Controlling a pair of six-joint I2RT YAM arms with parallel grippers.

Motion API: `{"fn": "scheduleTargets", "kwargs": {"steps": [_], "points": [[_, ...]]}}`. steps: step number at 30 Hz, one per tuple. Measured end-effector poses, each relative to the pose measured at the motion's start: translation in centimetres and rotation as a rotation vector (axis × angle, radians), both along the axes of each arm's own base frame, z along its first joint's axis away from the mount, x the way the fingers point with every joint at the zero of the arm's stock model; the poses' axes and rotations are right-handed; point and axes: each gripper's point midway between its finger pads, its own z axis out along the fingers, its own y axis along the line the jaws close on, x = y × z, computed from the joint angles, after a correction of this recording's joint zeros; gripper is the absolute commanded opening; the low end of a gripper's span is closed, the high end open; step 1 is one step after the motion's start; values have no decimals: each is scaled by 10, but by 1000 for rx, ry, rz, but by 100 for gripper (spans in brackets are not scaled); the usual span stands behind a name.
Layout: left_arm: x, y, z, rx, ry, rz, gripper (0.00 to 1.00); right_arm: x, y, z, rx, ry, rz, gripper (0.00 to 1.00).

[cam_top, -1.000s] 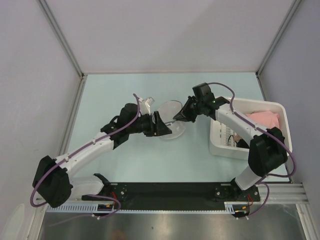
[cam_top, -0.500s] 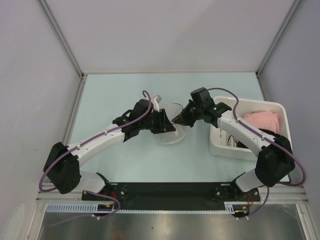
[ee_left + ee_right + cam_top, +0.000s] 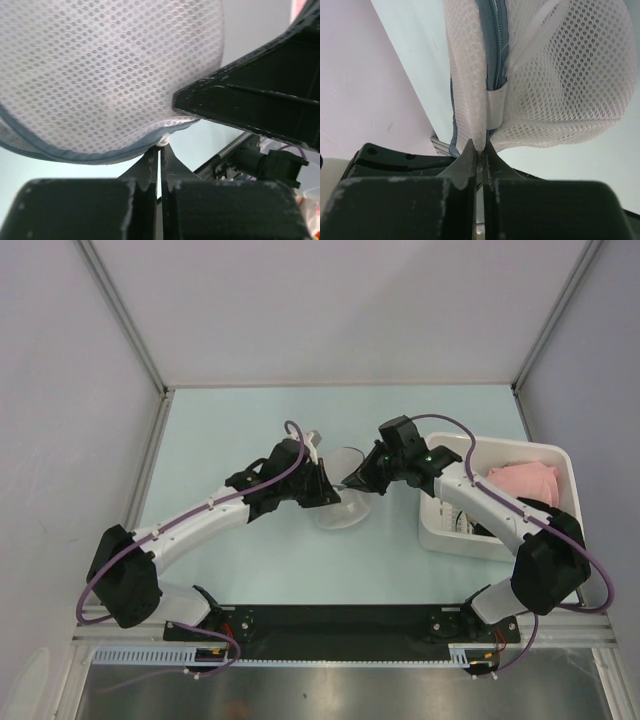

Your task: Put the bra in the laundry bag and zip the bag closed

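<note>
The left claw (image 3: pixel 160 146) has just closed on the laundry bag (image 3: pixel 100 75) and the right claw still pinches it, barely shifted.

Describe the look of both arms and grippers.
The left arm and right arm have white links, bulky black joint housings and a looping purple cable each. The left gripper and right gripper are matte black with wedge-shaped fingers.

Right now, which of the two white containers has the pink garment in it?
The rectangular white plastic bin at the right; the pink garment lies in its far end. The round mesh laundry bag shows no pink.
</note>
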Motion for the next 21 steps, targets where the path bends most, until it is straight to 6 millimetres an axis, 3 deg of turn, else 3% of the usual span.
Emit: {"fn": "scheduleTargets", "kwargs": {"steps": [6,11,14,16,17,19,21], "points": [[1,16,-6,65,-11,28,0,1,-2,-4,-14,-58,73,0],[3,75,-44,194,26,135,0,3,-19,-26,-35,-62,107,0],[-6,90,-60,235,54,134,0,6,-24,-28,-28,-76,126,0],[-12,83,-57,196,44,84,14,7,-22,-24,-2,-94,150,1],[-14,78,-52,164,27,51,33,7,-20,-21,13,-104,166,7],[-17,65,-32,82,-31,-16,42,6,-15,-17,42,-118,199,12],[-16,56,-11,16,-101,-66,52,4,-11,-14,75,-127,246,24]]}}
